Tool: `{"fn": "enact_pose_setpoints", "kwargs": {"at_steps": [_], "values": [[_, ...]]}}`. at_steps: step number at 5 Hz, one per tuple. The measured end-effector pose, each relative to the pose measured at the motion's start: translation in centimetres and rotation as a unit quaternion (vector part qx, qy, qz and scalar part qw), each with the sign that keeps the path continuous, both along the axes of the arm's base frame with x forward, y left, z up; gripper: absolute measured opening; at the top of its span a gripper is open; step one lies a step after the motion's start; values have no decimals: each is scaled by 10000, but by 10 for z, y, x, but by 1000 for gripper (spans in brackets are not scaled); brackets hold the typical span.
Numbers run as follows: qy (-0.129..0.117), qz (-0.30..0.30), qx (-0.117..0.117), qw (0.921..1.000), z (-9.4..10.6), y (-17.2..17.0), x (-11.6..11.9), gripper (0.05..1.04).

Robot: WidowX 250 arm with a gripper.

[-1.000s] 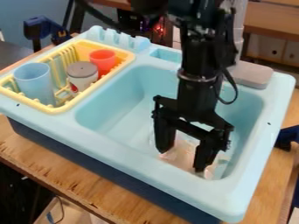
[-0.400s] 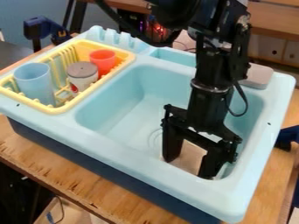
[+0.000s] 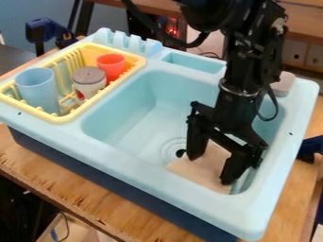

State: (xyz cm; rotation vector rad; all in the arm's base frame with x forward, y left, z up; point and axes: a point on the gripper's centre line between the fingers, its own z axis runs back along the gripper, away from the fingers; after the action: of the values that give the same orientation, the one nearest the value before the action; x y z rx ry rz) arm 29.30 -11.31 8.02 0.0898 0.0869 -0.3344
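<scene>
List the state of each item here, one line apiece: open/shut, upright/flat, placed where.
Black two-finger tool: open, fingers apart, low in the basin.
Flat beige piece: lying on the basin floor, at the tool.
Light-blue plastic cup: standing in the rack.
Red plastic cup: standing in the rack.
Gray-topped white container: upright.
Yellow plastic rack: seated beside the basin.

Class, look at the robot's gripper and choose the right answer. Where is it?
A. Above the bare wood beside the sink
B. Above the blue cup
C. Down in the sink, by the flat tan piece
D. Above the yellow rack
C: the gripper is lowered into the blue sink, its fingers spread by the flat tan piece.
</scene>
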Motion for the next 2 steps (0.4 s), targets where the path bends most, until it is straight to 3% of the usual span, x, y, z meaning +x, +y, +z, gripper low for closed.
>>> {"fn": "enact_pose_setpoints", "kwargs": {"at_steps": [2], "values": [[-737,-46,-64,9973,9,-3,29,1001]]}}
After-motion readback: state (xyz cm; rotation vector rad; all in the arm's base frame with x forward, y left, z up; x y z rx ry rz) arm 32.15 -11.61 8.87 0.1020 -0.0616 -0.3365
